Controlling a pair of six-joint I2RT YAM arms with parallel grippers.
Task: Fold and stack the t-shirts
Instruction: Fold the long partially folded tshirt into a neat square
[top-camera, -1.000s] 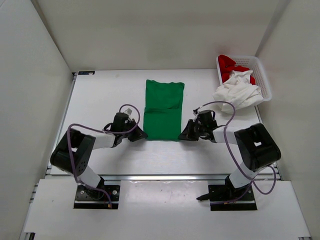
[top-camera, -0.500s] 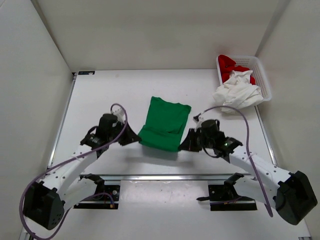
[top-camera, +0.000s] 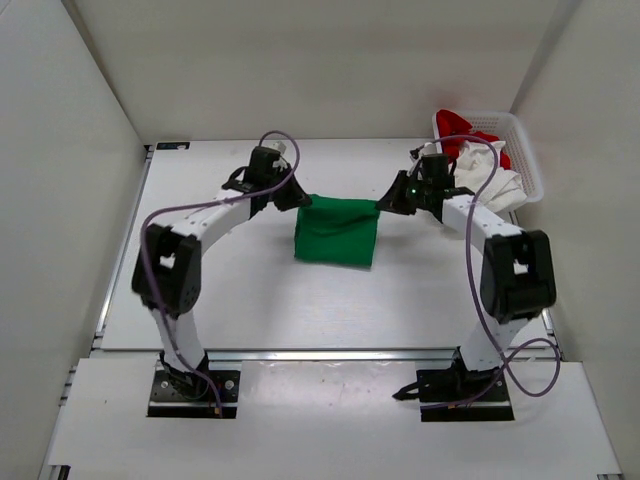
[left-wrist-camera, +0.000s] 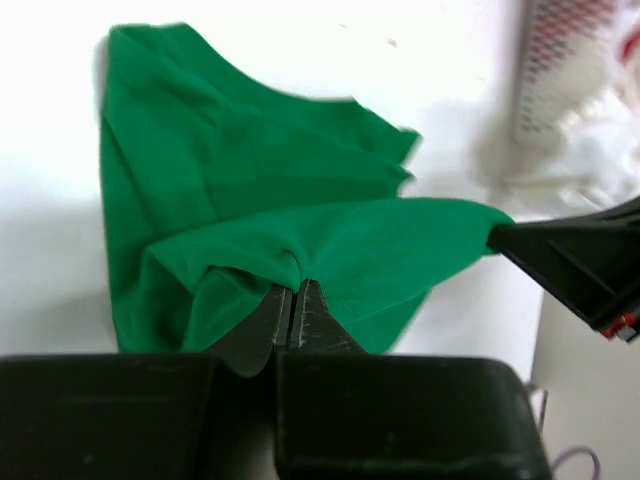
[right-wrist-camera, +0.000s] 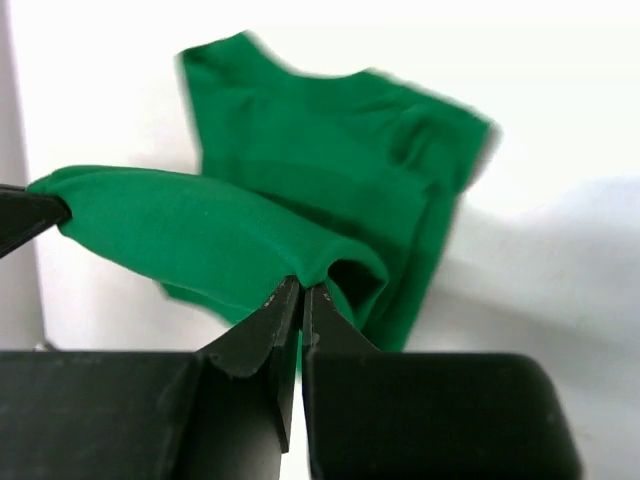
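The green t-shirt (top-camera: 337, 232) lies folded over on the table's middle, its far edge lifted and stretched between both grippers. My left gripper (top-camera: 300, 201) is shut on its left corner; in the left wrist view the gripper (left-wrist-camera: 291, 287) pinches green cloth (left-wrist-camera: 250, 190). My right gripper (top-camera: 382, 203) is shut on the right corner, and its wrist view shows the gripper (right-wrist-camera: 301, 286) gripping a rolled fold of the green t-shirt (right-wrist-camera: 330, 140). The white t-shirt (top-camera: 490, 188) hangs over the basket's near side. A red t-shirt (top-camera: 460, 126) lies inside it.
A white mesh basket (top-camera: 527, 150) stands at the back right corner, close to my right arm. White walls enclose the table on three sides. The metal rail (top-camera: 330, 352) runs along the near edge.
Both grippers have carried the green t-shirt's near edge up and away toward the back, folding it over itself. The arms now reach far across the table.
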